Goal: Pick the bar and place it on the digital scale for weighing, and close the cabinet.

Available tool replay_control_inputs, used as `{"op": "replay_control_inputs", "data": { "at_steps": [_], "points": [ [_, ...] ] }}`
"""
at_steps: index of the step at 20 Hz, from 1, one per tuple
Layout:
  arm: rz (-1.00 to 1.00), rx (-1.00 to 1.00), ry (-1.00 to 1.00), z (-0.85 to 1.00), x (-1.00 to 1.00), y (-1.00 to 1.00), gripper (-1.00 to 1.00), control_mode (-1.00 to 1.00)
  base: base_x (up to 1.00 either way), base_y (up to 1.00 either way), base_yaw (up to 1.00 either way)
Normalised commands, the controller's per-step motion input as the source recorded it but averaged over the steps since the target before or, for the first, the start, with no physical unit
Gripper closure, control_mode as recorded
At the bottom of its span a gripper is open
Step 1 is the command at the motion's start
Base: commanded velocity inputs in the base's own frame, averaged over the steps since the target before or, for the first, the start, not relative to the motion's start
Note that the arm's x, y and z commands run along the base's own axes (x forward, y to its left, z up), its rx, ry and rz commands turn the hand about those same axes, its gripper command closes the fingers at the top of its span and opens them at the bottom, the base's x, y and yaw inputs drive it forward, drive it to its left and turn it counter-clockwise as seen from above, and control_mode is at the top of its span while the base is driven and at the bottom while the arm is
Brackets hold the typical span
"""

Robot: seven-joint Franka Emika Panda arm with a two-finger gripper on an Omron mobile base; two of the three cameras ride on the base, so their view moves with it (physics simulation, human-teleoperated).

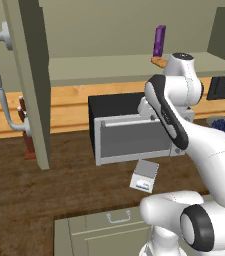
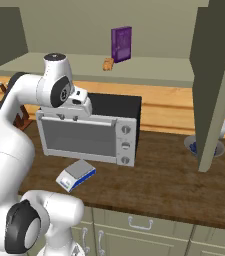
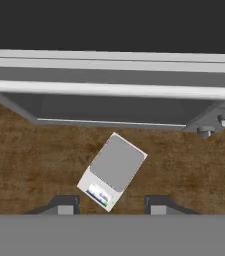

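— One bar (image 2: pixel 108 63) lies on the open cabinet's shelf (image 2: pixel 149 70), just beside the upright purple box (image 2: pixel 121 43); can you confirm?

— Yes. From the left base view the bar (image 1: pixel 159 61) shows as a tan sliver under the purple box (image 1: pixel 159 41), partly hidden by the arm.

— And the digital scale (image 3: pixel 112 171)?

— Flat on the wooden worktop (image 3: pixel 29 160), turned at an angle, in front of the toaster oven (image 2: pixel 91 131), display strip toward the worktop's near edge. Nothing rests on it.

— Cabinet state?

— Open. One cabinet door (image 1: pixel 31 80) stands out edge-on at the left with its curved grey handle (image 1: pixel 1 85); the other door (image 2: pixel 218 75) juts out on the right.

— End effector (image 3: pixel 112 206)?

— Its fingertips (image 3: pixel 65 206) stand apart over the scale, spread wide open, and nothing sits between them. It hangs above the worktop, well apart from the bar.

— Anything else nearby?

— A bowl (image 1: pixel 223 124) of blue items right of the oven, a knife block (image 1: pixel 28 135) at the left, drawers (image 2: pixel 144 227) below.
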Motion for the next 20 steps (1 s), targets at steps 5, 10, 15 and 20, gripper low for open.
{"op": "replay_control_inputs", "data": {
  "at_steps": [5,10,15,20],
  "points": [
    [0.00,0.00,-0.02,0.00,0.00,-0.01,-1.00,-1.00,0.00,0.00,0.00],
    [-0.01,-0.10,-0.25,0.39,-0.06,0.00,-1.00,-1.00,0.00,0.00,0.00],
    [-0.02,-0.12,-0.27,0.56,-0.04,0.00,-1.00,-1.00,0.00,0.00,0.00],
    [-0.03,-0.05,-0.20,0.33,-0.12,-0.05,-1.00,-1.00,0.00,0.00,0.00]
  ]
}}
